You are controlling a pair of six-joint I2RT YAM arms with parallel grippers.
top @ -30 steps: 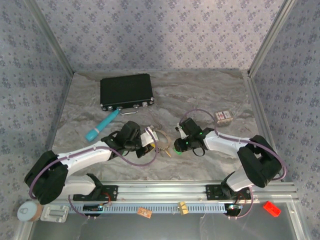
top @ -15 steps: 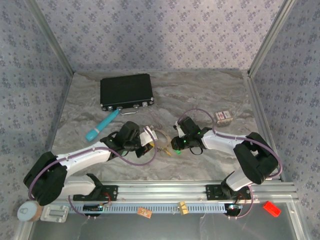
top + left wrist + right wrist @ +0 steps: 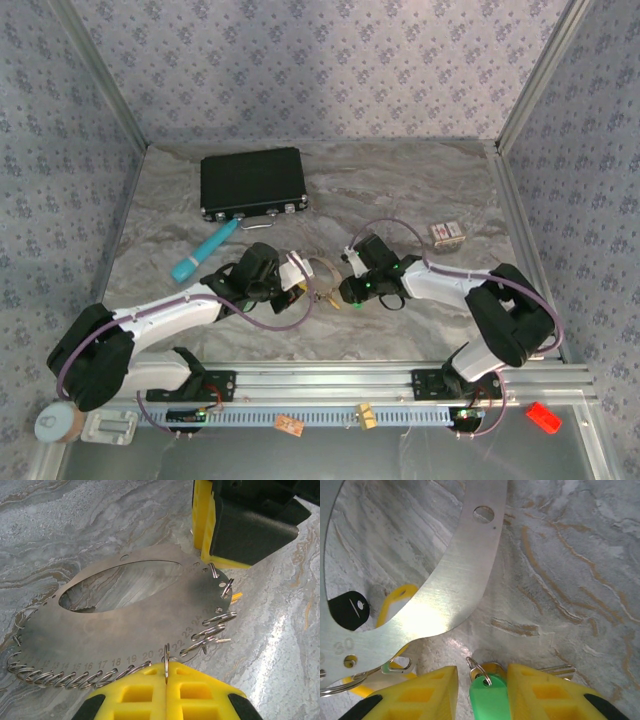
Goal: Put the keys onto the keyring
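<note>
The left gripper is pinching its yellow fingers together on the near edge of the keyring, a flat, silvery, oval metal plate with a large opening and a row of numbered holes. It is holding the plate tilted just above the grey marbled tabletop. Many small wire split rings are hanging from the holes along the keyring's edge, and in the left wrist view nearly all of them are looking bare.

The right gripper is sitting just beside the keyring's outer rim with its fingers standing apart. A green plastic-headed key is lying between them, its own small ring pointing toward the keyring, and the fingers are not visibly squeezing it. The green key is not joined to the keyring. A yellow plastic-headed key is lying partly under the keyring; I cannot tell whether it is hooked on.

Judging from this, the work is in an early stage. The green key needs gripping and threading onto the keyring, and any other keys are waiting too.
</note>
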